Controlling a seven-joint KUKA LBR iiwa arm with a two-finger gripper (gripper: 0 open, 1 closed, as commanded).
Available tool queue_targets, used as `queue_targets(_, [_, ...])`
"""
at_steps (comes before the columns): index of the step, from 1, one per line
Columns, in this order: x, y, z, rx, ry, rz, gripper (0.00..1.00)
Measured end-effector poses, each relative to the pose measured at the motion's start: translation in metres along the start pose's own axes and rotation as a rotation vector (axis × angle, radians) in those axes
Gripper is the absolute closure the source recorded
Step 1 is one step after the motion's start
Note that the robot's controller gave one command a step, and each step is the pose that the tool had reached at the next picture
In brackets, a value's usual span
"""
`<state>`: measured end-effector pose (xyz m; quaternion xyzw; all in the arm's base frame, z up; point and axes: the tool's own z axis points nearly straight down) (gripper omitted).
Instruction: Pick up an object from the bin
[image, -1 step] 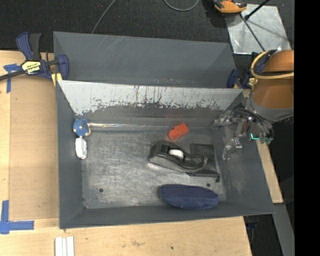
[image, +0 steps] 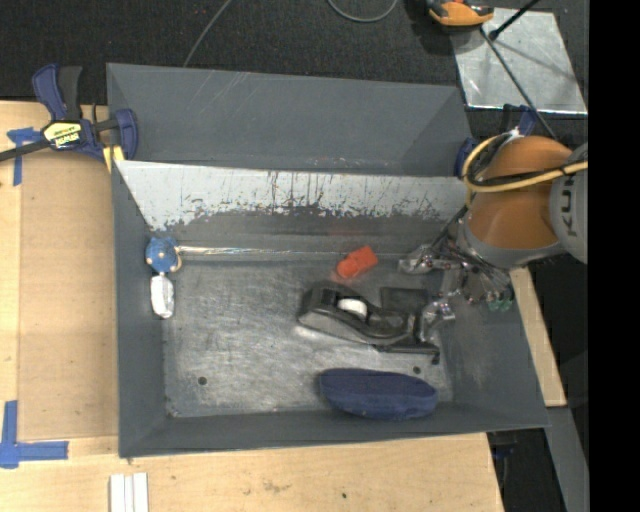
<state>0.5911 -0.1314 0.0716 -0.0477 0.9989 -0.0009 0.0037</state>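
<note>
Here the gripper (image: 430, 290) hangs low at the right side of the bin (image: 230, 350), below the arm's orange cover (image: 515, 195), which comes in from the right. Whether the tool is released or clenched cannot be told from this angle; nothing can be seen grasped in it.

Beneath and just left of it lies a black dispenser (image: 350, 322), the thing nearest the tool. It rests on the bin's floor, right of centre. Its long axis runs roughly across the bin, tilted a little so that the left end sits farther back and the right end nearer the front wall. The thick, rounded end points left, with a white roll (image: 350, 307) showing in its top, and the body narrows toward the right, where its thin end reaches under the gripper.

An orange piece (image: 357, 263) lies just behind the dispenser, near the back wall. A blue oval pouch (image: 378, 393) lies in front of it, against the front wall, its length also across the bin. Well apart, at the far left wall, is a blue-and-white thing (image: 161, 272).
</note>
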Motion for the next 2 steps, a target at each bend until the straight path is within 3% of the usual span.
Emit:
queue_targets(1, [-0.005,-0.001,-0.006,0.004,-0.016,-0.001,1.0])
queue_targets(2, [0.036,0.057,-0.168,0.0,-0.004,-0.234,1.0])
